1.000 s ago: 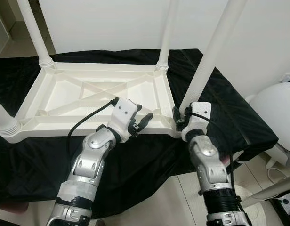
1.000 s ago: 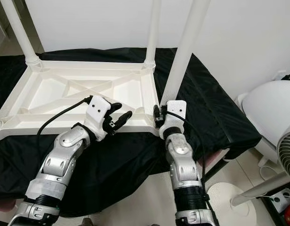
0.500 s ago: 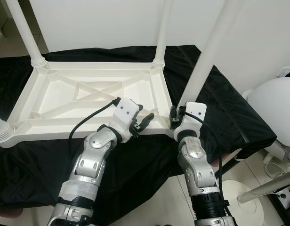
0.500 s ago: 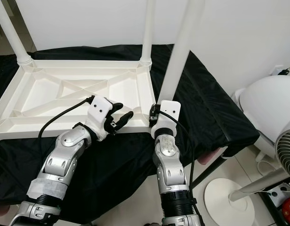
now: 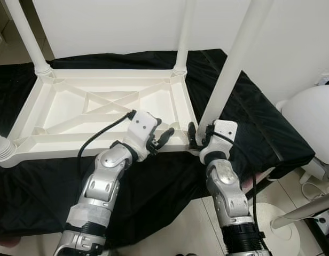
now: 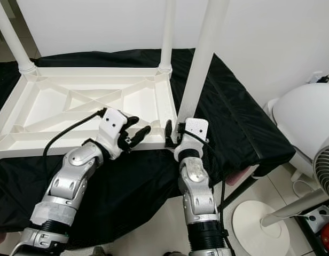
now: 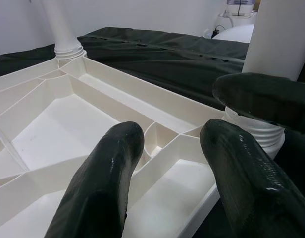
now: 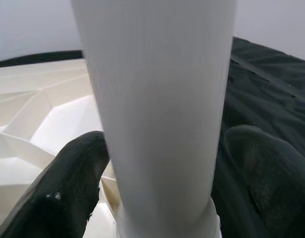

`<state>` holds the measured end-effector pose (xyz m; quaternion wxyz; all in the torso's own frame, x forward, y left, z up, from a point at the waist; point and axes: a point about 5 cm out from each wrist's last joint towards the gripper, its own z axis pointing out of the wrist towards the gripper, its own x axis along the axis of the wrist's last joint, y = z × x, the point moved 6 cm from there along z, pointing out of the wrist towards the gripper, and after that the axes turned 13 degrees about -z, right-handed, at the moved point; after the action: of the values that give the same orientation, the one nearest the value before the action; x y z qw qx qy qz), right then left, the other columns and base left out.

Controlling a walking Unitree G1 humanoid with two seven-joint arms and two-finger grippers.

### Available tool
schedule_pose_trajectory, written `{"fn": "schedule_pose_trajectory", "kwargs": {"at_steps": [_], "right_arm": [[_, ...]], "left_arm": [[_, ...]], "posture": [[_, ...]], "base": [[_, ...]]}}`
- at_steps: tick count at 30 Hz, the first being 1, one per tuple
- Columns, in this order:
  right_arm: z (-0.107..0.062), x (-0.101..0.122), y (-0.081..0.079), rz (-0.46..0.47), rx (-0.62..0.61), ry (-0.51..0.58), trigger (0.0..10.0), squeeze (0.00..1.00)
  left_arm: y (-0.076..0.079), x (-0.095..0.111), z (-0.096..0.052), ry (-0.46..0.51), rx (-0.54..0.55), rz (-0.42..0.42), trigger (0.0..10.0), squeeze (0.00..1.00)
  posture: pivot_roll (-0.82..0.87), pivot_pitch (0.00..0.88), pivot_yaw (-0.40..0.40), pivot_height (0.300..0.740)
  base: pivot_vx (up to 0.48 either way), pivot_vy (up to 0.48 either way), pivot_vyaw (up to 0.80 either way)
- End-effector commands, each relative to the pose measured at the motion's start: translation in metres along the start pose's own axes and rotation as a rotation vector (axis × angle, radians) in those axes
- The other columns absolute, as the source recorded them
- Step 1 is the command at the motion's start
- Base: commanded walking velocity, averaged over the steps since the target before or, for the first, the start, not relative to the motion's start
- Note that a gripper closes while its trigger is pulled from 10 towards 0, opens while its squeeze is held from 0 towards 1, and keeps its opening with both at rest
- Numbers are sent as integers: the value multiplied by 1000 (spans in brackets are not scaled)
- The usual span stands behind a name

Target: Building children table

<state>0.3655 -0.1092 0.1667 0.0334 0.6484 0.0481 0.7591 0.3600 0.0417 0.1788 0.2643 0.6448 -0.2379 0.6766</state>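
Tabletop (image 5: 106,109), big and white, lies upside down on a black cloth (image 5: 250,122) with its ribbed underside facing up, and white legs stand up from its corners. A wall (image 5: 116,26) is behind it, and a white fan (image 5: 311,128) stands on the floor off to the right. The near-right leg (image 5: 231,64) is the one being worked on. The right gripper (image 5: 199,140) is down at the bottom of that leg, where the leg goes into the corner of the tabletop. Its two black fingers (image 8: 78,183) sit one on each side of the leg, close against it, so it looks like it is hugging the leg. A moment ago this gripper was a little more to the right and its fingers were tucked in by the corner; now the wrist has turned, and one finger pokes out on the tabletop side of the leg. That looks like a twist to make the leg tight in its hole, so this corner is likely nearly done. The left gripper (image 5: 156,140) has stayed on the near rim of the tabletop, just beside that corner. Its fingers (image 7: 105,183) are spread apart and hold nothing. It seems to press the tabletop down so it cannot slide.
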Motion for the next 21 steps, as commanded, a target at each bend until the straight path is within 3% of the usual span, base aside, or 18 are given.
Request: {"fn": "schedule_pose_trajectory", "kwargs": {"at_steps": [1,9,21], "right_arm": [[-3,-8,1,13,6,-11,10000,0],[-7,-17,2,8,25,-14,10000,0],[-12,-34,1,-25,89,-34,10000,0]], "left_arm": [[-13,2,-1,19,104,-6,10000,0],[-17,-2,-4,21,115,-24,10000,0],[-14,-14,-1,-3,96,-47,10000,0]], "posture": [[24,66,-18,740],[27,5,-18,740],[26,0,10,740]], "base": [[0,0,0],[0,0,0],[0,0,0]]}}
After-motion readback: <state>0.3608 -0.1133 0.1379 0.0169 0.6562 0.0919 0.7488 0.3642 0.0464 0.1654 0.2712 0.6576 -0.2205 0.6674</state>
